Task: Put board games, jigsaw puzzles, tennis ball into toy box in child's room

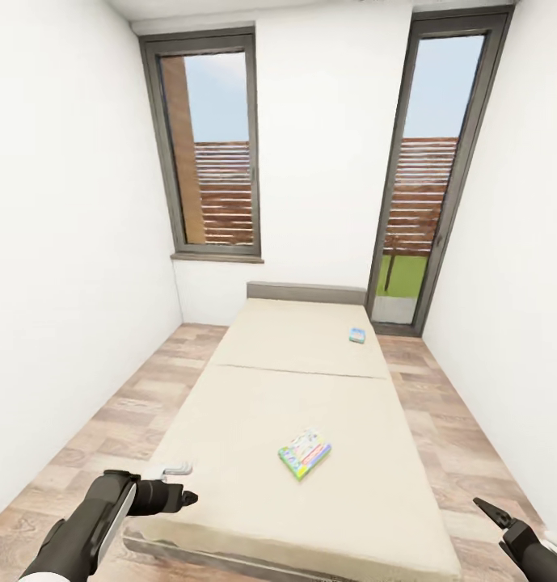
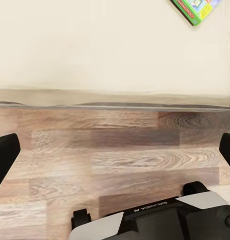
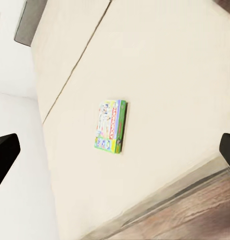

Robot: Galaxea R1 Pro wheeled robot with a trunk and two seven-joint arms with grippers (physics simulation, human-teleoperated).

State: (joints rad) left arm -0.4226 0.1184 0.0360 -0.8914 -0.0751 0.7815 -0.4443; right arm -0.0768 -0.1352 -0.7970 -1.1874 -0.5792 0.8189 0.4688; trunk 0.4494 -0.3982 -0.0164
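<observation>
Two board games lie on the cream bed [image 1: 254, 404]. A green-edged colourful game box [image 1: 305, 453] rests near the foot of the mattress; it also shows as the same box [image 3: 110, 126] in the right wrist view and a corner of it [image 2: 195, 9] in the left wrist view. A small blue game box [image 1: 357, 335] lies far up the bed on the right. My left gripper [image 1: 185, 483] hovers open by the bed's near left corner, empty. My right gripper [image 1: 488, 512] is open and empty off the bed's near right side. The table, toy box, puzzles and ball are out of view.
The bed fills the narrow room's middle, with strips of wood-plank floor [image 1: 124, 420] on both sides. White walls close in left and right. A window [image 1: 209, 145] and a glass door [image 1: 428, 170] stand in the far wall behind the grey headboard [image 1: 306, 293].
</observation>
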